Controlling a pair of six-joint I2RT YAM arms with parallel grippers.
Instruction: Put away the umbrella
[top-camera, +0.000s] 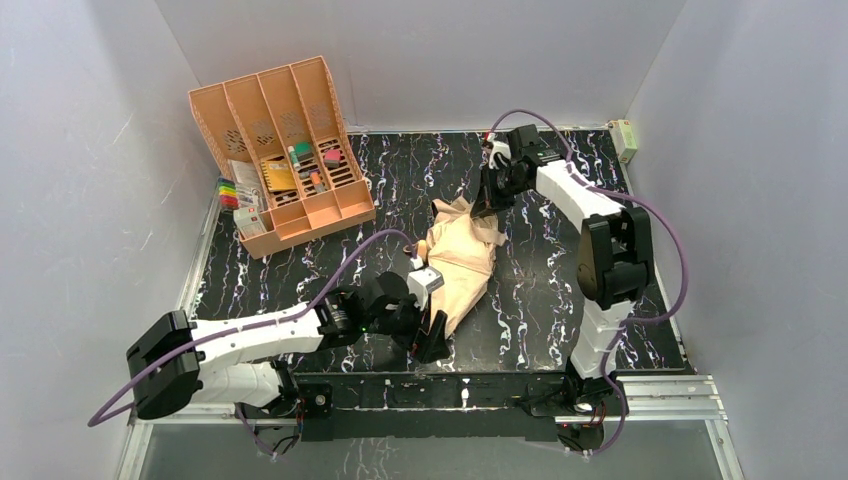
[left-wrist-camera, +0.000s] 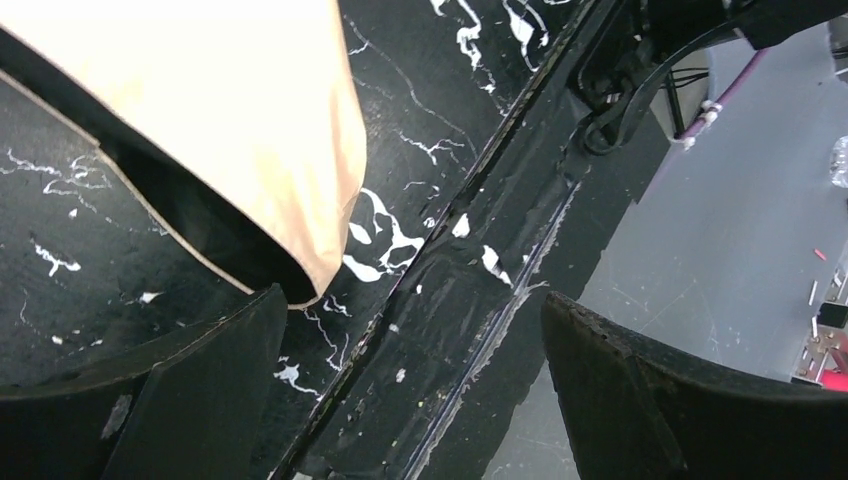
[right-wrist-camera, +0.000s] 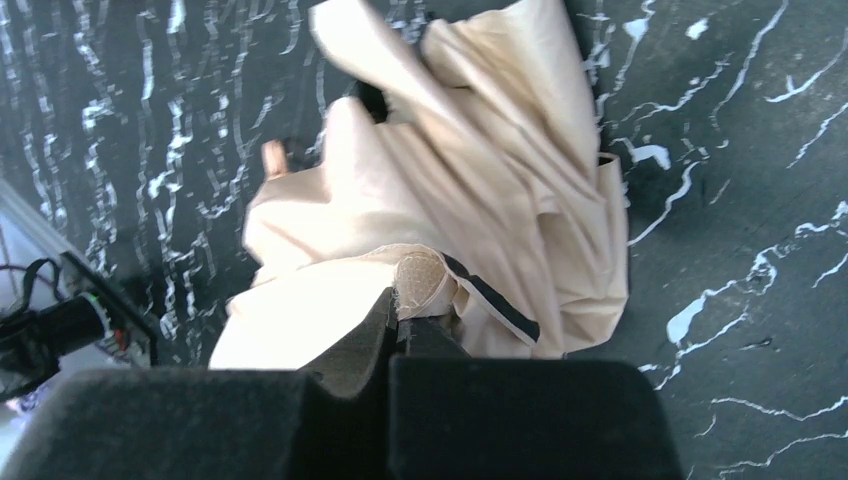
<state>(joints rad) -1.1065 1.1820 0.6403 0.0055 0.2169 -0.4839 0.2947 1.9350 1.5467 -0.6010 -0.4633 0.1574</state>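
**Cinching the loose canopy by its strap**

On the black, white-veined marble-pattern table (top-camera: 540, 300), grey walls around: found the pale peach fabric folding umbrella (top-camera: 462, 262) mid-table, loosely bunched. Saw the right gripper (right-wrist-camera: 397, 318) pinched shut on the matching fabric strap (right-wrist-camera: 425, 275) at the far end, and the left gripper (left-wrist-camera: 415, 310) spread wide, empty, just beside the near tip (contact too close to call). Called for a taut strap drawn round the folds, the left steadying first.
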